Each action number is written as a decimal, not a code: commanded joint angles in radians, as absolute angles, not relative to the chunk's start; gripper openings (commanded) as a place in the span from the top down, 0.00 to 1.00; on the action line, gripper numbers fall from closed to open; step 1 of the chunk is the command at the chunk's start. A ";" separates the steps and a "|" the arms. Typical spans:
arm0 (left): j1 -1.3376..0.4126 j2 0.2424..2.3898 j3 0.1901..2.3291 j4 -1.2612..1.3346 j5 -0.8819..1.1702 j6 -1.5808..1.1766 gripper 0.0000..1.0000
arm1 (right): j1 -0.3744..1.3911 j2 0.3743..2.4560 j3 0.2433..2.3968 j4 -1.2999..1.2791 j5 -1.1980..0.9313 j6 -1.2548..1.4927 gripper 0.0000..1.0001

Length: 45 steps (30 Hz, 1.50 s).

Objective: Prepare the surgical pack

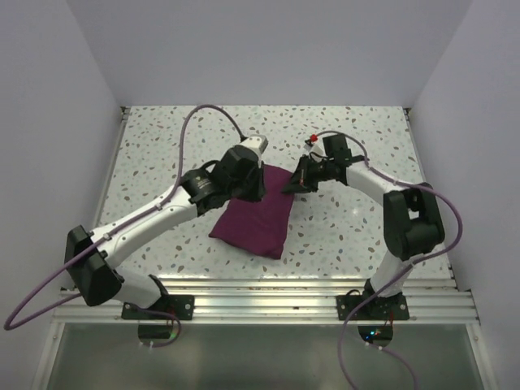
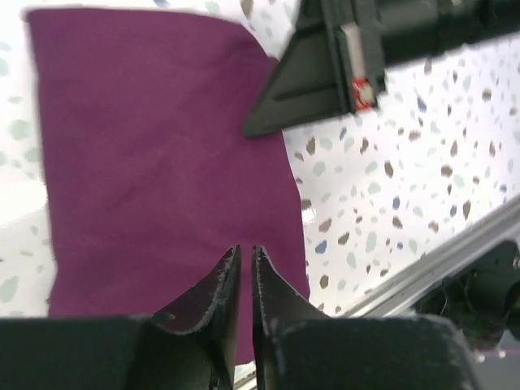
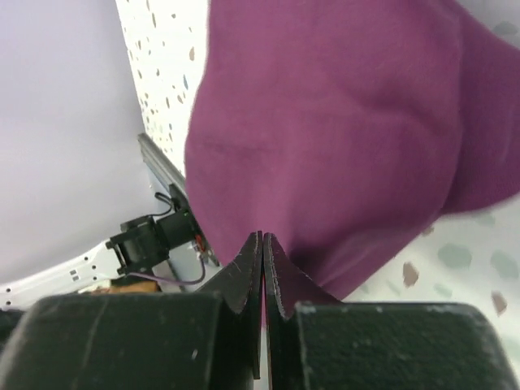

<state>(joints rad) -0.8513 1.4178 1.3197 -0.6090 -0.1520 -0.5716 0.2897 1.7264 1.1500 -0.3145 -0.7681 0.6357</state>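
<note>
The surgical pack [image 1: 256,219] is a folded dark purple bundle lying flat on the speckled table; no gauze or clamps show. My left gripper [image 1: 251,190] hangs over its far left part. In the left wrist view the pack [image 2: 154,146] fills the left half, and the left gripper [image 2: 246,249] sits over it, jaws a thin slit apart with purple in the slit. Whether cloth is pinched there I cannot tell. My right gripper [image 1: 292,184] is shut at the far right corner. In the right wrist view the right gripper [image 3: 262,236] meets the bulging pack [image 3: 341,138] at its edge.
An aluminium rail [image 1: 309,292] runs along the near table edge, also seen as the rail [image 2: 422,272] in the left wrist view. White walls close in the left, right and back sides. The right arm's black gripper body [image 2: 317,73] hangs just beyond the cloth's corner.
</note>
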 commanded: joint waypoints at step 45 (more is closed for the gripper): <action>-0.733 1.218 0.965 -0.880 0.037 -0.902 1.00 | 0.423 1.510 0.801 -0.219 -0.891 0.612 1.00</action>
<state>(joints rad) -0.7631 1.2507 1.0126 -0.7898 -0.0029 -0.8333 0.3939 1.5955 0.8429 -0.1490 -0.9005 0.6243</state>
